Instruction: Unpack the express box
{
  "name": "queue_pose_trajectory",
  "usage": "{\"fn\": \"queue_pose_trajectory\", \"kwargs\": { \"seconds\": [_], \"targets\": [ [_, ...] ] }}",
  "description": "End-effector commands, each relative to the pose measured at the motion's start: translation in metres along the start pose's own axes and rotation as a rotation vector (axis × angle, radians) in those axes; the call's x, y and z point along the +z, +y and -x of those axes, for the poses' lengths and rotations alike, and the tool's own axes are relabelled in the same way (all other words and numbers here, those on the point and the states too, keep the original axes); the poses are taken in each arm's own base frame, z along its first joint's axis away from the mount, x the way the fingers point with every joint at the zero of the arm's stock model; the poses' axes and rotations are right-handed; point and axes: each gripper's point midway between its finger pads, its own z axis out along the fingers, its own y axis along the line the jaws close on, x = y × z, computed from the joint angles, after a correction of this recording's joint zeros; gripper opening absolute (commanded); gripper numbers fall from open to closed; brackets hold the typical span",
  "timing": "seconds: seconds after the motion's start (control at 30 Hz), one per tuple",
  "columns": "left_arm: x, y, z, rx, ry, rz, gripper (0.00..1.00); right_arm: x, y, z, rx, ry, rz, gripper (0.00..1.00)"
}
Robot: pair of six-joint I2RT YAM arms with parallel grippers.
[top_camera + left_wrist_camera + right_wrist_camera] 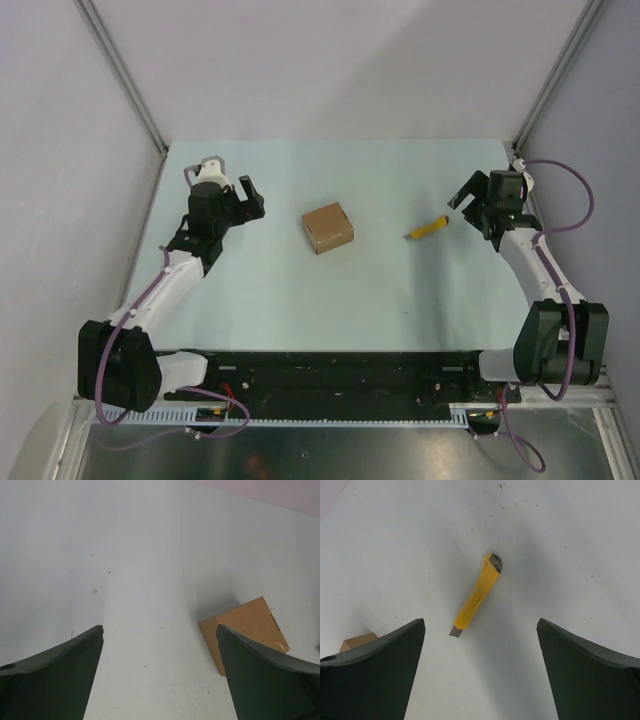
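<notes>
Between the dark fingers of the right gripper (pixel 480 621), which are spread wide and hold nothing, lies a slim yellow plastic cutter knife (pixel 477 594). It rests flat on the pale table (pixel 300 290), with its grey blade end toward 7 o'clock in the wrist view and its dark butt toward 1 o'clock. The fingers frame the handle from above without touching it. That looks like a line-up for picking it up, probably because the carton has to be slit before it can be opened.

Outward along the table, at about 9 o'clock from the knife in the top view, sits the small brown cardboard express box (pixel 328 227). It is near the middle of the surface, turned slightly askew, and its flap lid appears shut. Nothing touches it.

Farther on, at 9 o'clock from the box and well apart from it, the left gripper (pixel 252 200) also has its fingers parted and empty. It faces the carton, and its wrist camera catches most of the box, partly hidden behind the right-hand finger. I judge it is placed there to steady the box once cutting starts. Unpacking has not begun.
</notes>
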Motion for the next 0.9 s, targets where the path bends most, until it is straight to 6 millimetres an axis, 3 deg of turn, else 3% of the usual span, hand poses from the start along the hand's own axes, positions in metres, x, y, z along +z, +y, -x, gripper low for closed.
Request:
{"fn": "queue_pose_trajectory", "kwargs": {
  "seconds": [0.0,0.07,0.27,0.3,0.47,0.67,0.7,0.87],
  "targets": [
    [-0.011,-0.012,0.033,0.011,-0.086,-0.034,1.00,-0.013,0.022,0.017,-0.034,-0.054,0.056,1.00],
    [-0.012,-0.011,0.032,0.025,-0.086,-0.033,1.00,-0.014,0.024,0.015,-0.049,-0.047,0.064,1.00],
    [-0.012,-0.014,0.025,0.047,-0.063,-0.077,1.00,-0.021,0.057,-0.011,-0.161,-0.016,0.140,0.98],
    [-0.013,-0.015,0.024,0.051,-0.059,-0.085,1.00,-0.024,0.070,-0.021,-0.193,-0.006,0.173,0.97],
    [-0.008,-0.023,0.009,0.021,-0.003,-0.135,1.00,-0.022,0.092,-0.047,-0.217,0.036,0.214,0.88],
    [0.007,-0.048,-0.030,-0.151,0.172,-0.242,1.00,-0.013,0.125,-0.070,-0.251,0.057,0.311,0.88],
    [0.012,-0.055,-0.045,-0.173,0.237,-0.282,1.00,-0.012,0.135,-0.069,-0.253,0.039,0.346,0.88],
    [0.031,-0.075,-0.069,-0.272,0.376,-0.335,1.00,-0.009,0.178,-0.087,-0.268,0.032,0.497,0.86]
  ]
}}
